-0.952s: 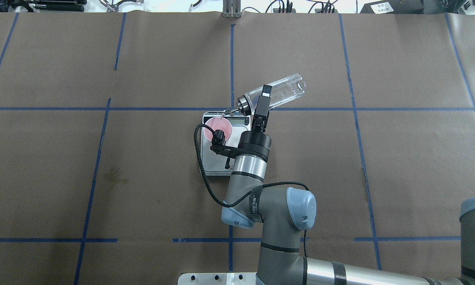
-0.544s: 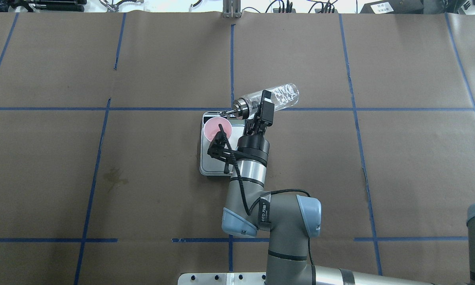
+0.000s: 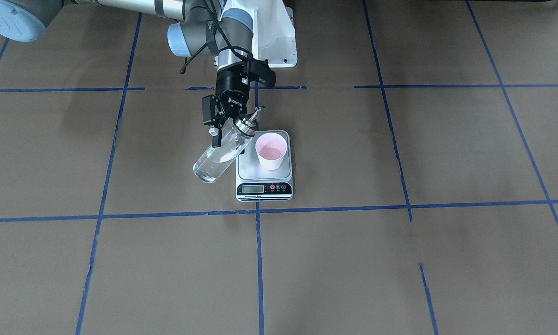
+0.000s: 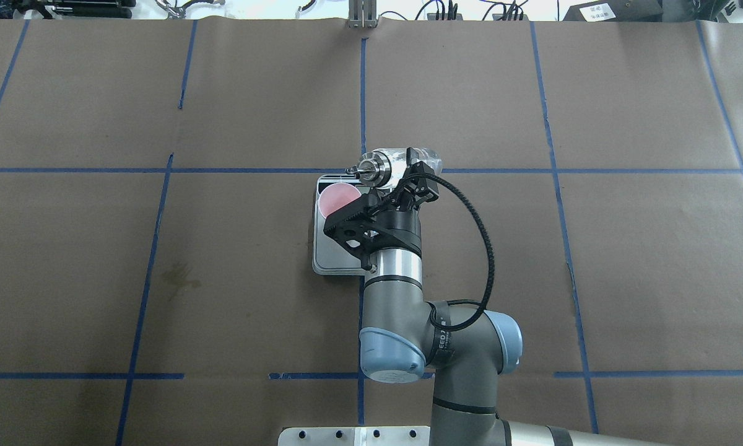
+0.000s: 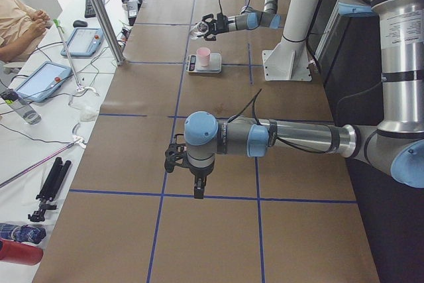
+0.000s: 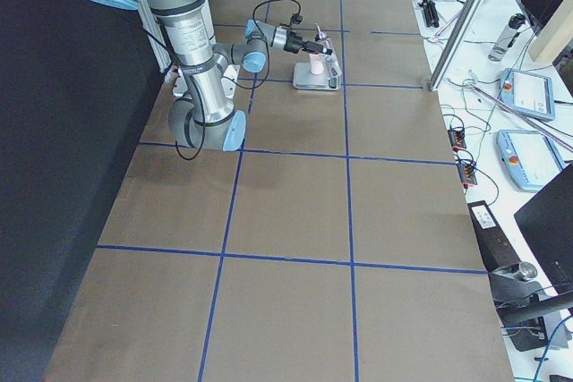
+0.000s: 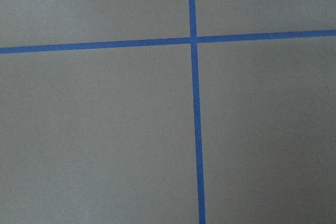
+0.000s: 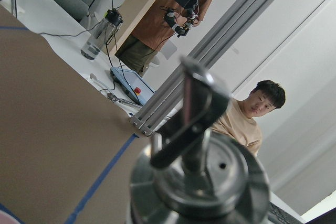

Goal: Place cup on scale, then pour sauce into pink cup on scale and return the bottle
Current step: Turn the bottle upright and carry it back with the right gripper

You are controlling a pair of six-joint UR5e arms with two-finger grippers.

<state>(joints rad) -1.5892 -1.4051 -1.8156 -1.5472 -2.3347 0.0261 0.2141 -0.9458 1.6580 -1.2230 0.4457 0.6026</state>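
Bottle [image 3: 216,156]: clear glass with a metal collar, gripped near the neck by right gripper [image 3: 227,129], its fingers clamped on the glass.
Change noted: a second ago the bottle lay tipped with its spout [image 3: 259,110] down over the cup and its base raised. It is now swung back, with the spout lifted clear of the rim and the base hanging low beside the scale. The pour appears to be over.
Cup [image 3: 271,162]: pink, upright on scale [image 3: 249,171], toward the plate's rear; unmoved.
Sauce [image 3: 270,151]: faint wet sheen in the cup bottom, apparently a small amount; too small to be sure.
Left gripper [image 5: 197,187]: hangs over brown paper [image 7: 105,129], well apart from the scale; spread or closed cannot be told.
Status, as judged: placing and pouring are done; what remains is to finish righting the bottle and set it back down
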